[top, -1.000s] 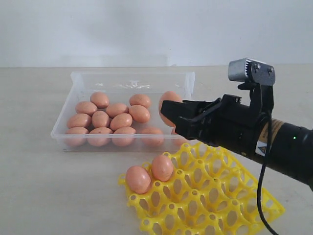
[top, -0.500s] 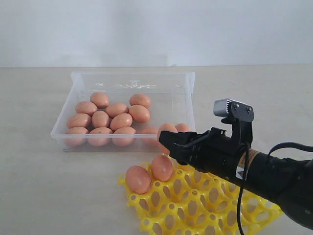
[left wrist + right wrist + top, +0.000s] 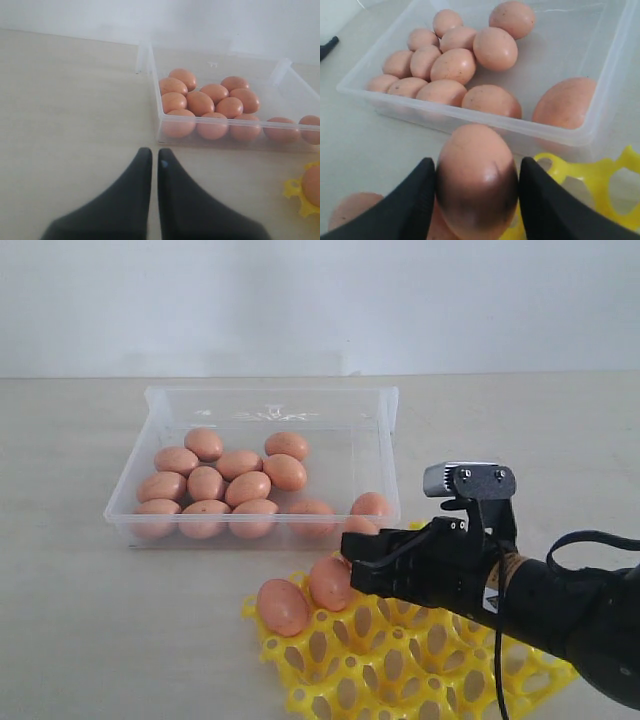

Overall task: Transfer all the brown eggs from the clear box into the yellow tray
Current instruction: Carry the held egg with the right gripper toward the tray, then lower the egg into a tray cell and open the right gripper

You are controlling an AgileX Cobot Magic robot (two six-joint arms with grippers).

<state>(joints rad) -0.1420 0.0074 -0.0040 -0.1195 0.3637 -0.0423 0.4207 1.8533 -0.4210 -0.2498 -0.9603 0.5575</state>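
Several brown eggs (image 3: 228, 487) lie in the clear box (image 3: 270, 400) at the back left; they also show in the left wrist view (image 3: 215, 102) and the right wrist view (image 3: 455, 65). The yellow tray (image 3: 420, 660) sits in front of the box with two eggs (image 3: 283, 606) in its back-left cups. My right gripper (image 3: 352, 550) is shut on one brown egg (image 3: 476, 180), held low over the tray's back edge beside the seated eggs. My left gripper (image 3: 154, 156) is shut and empty, over bare table near the box's wall.
The beige table (image 3: 80, 620) stretches around the box and tray. A white wall (image 3: 300, 300) stands behind. The right arm's black body (image 3: 560, 610) lies over the tray's right side.
The right gripper has carried its egg out of the box, down and toward the tray's back edge. The left gripper's earlier position is not shown.
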